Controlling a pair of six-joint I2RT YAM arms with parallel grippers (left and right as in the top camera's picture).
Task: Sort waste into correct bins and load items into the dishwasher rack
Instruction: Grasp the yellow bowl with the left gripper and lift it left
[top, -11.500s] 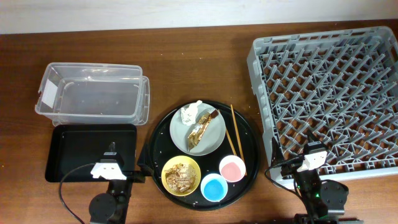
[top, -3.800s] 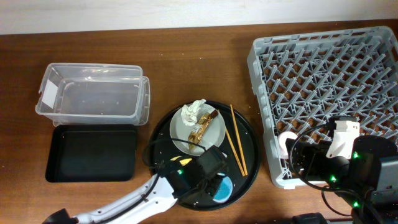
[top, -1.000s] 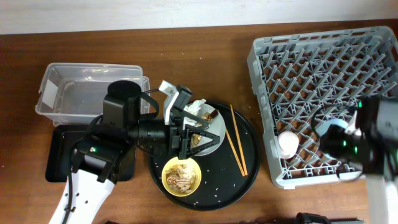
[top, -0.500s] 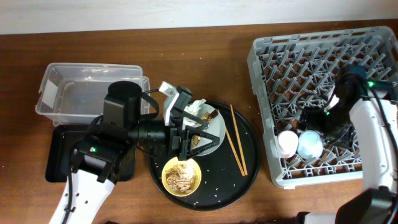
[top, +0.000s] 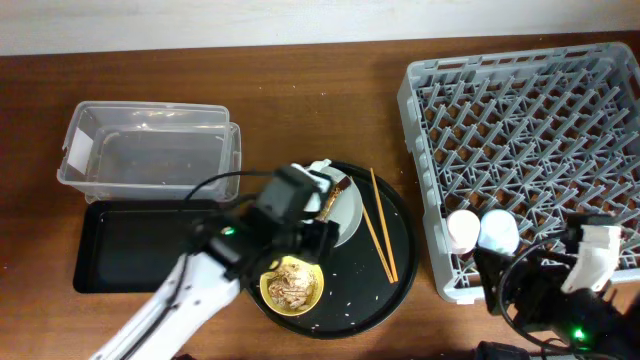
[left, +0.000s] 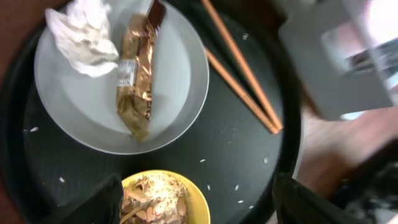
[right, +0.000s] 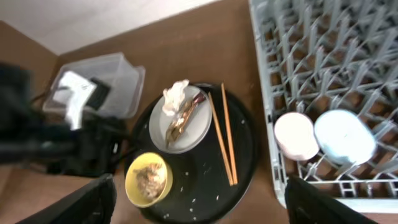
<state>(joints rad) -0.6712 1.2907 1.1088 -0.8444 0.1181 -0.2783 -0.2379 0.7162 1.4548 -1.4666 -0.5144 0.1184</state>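
The pale grey-green plate (left: 124, 81) sits on the round black tray (top: 395, 270) and holds the white napkin (left: 84, 37) and the brown-and-gold wrapper (left: 137, 74). Two chopsticks (left: 239, 68) lie to its right. The yellow bowl (left: 161, 199) with food scraps is at the tray's front; rice grains are scattered around it. My left gripper (left: 199, 208) is open above the bowl (top: 292, 283). The pink cup (top: 462, 230) and blue cup (top: 497, 232) stand upside down in the grey rack (top: 530, 110). My right gripper (right: 205, 208) is open and empty, high above the rack's front left corner.
The clear tub (top: 150, 155) with a white label is at the back left, with the shallow black tray (top: 120, 245) in front of it. The left arm crosses the black tray's right end. The rack fills the right side.
My left arm has swung from the tub side to above the round tray and bowl. My right arm has drawn back from the rack to the front right; the blue cup stays in the rack.
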